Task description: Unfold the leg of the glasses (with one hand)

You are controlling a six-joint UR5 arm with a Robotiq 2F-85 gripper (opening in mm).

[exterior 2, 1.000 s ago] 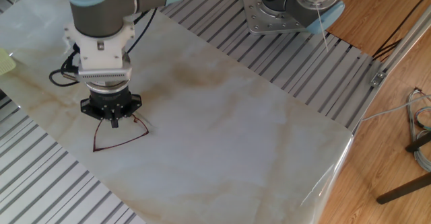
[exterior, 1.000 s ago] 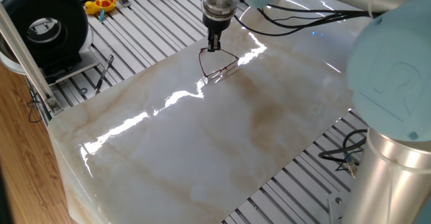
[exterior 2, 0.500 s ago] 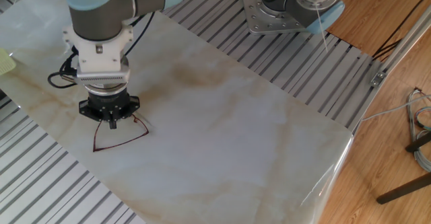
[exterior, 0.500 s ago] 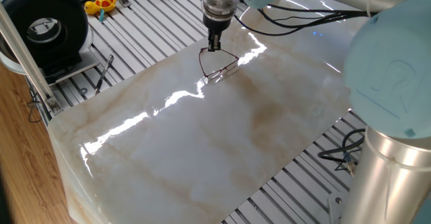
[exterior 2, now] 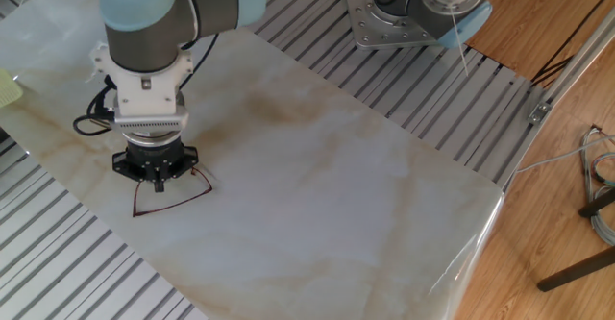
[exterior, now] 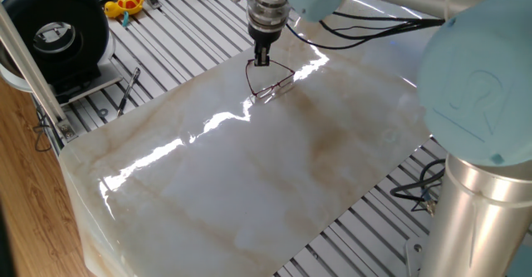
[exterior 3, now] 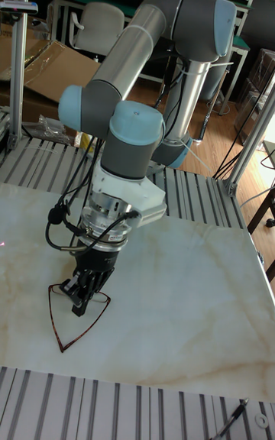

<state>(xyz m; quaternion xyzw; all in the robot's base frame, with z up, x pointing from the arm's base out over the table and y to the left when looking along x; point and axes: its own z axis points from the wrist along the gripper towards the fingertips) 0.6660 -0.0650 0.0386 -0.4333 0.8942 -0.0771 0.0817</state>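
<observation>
The glasses (exterior: 270, 84) lie on the marble board (exterior: 249, 177) near its far edge, thin dark-red wire with the two legs and the front forming a triangle. They also show in the other fixed view, glasses (exterior 2: 171, 201), and in the tall view, glasses (exterior 3: 70, 327). My gripper (exterior: 262, 59) points straight down at the top corner of that triangle, where the legs' ends come together. Its fingers stand close together and seem pinched on a leg. In the other fixed view the gripper (exterior 2: 159, 179) hides that corner, as does the gripper (exterior 3: 80, 302) in the tall view.
A black round device (exterior: 54, 27), a yellow toy (exterior: 125, 4) and a dark pen-like tool (exterior: 129, 90) lie on the slatted table left of the board. Cables (exterior: 420, 194) hang at the right. A robot base (exterior 2: 413, 12) stands at the near right.
The gripper's wrist has lowered slightly, staying low over the glasses. The glasses keep about the same triangle shape and place.
</observation>
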